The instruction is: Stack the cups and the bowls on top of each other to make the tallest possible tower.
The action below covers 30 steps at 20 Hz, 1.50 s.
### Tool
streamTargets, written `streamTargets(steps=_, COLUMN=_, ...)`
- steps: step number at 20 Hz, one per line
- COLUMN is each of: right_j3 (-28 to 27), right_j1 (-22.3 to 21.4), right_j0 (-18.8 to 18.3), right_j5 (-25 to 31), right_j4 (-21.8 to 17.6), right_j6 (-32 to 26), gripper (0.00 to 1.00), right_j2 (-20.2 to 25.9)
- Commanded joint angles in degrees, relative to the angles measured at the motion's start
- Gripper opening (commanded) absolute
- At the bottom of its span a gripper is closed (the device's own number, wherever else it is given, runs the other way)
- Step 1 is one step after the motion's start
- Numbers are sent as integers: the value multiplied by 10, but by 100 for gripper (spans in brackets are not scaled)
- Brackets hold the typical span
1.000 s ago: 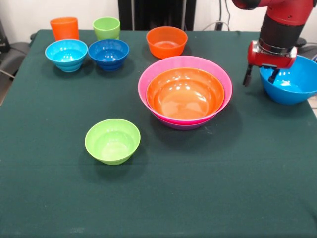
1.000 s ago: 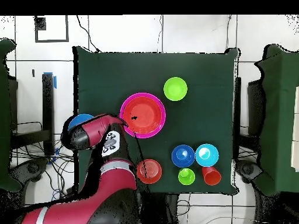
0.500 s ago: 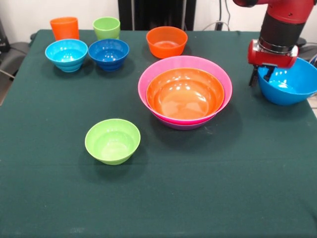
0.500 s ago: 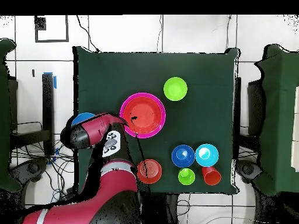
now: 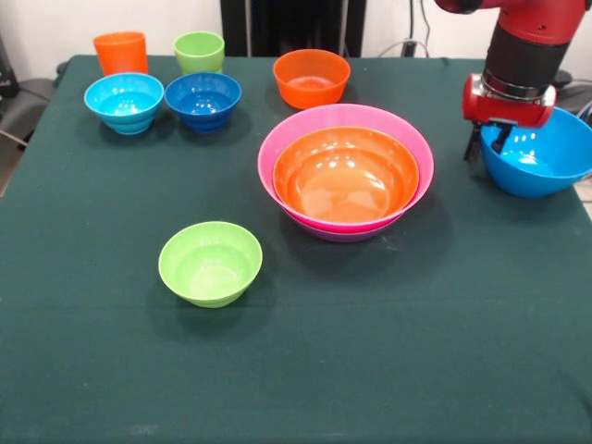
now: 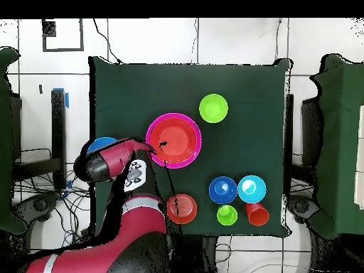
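The green worktop (image 5: 388,370) carries the tower (image 5: 346,172), pink bowl holding an orange one, at centre. At the right edge the tool (image 5: 487,145) straddles the big blue bowl (image 5: 546,153) rim, fingers nearly closed. Small lime-green bowl (image 5: 210,263) sits near left. No readable writing.

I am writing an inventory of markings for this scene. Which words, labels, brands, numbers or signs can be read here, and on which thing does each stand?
No text can be read in either view.
Cups and bowls: plain, no print, for example the big blue bowl and the orange cup.
Arm: a white patch with dark marks in the overhead view, too small to read.
Tool: no label visible.
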Motion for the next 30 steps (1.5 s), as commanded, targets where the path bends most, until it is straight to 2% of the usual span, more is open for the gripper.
streamTargets(steps=1, right_j3=-6, right_j1=39, right_j0=-6, right_j5=-35, right_j4=2, right_j6=39, gripper=0, right_j2=20)
streamTargets(steps=3, right_j3=16, right_j1=14, right_j0=-23, right_j5=-7, right_j4=14, right_j6=23, gripper=0, right_j2=41)
streamTargets(steps=6, right_j3=69, right_j1=-55, right_j0=-66, right_j5=52, right_j4=50, right_j6=-9, gripper=0, right_j2=89)
streamTargets(steps=8, right_j3=92, right_j1=-95, right_j0=-82, right_j5=99, right_j4=71, right_j6=-23, gripper=0, right_j2=106)
streamTargets(steps=11, right_j3=104, right_j1=-131, right_j0=-85, right_j5=150, right_j4=85, right_j6=-33, gripper=0, right_j2=111)
streamTargets(steps=15, right_j3=107, right_j1=-159, right_j0=-75, right_j5=185, right_j4=89, right_j6=-27, gripper=0, right_j2=105)
streamTargets(steps=21, right_j3=119, right_j1=-173, right_j0=-71, right_j5=186, right_j4=99, right_j6=-10, gripper=0, right_j2=104)
streamTargets(steps=30, right_j3=143, right_j1=-180, right_j0=-85, right_j5=157, right_j4=111, right_j6=-21, gripper=0, right_j2=115)
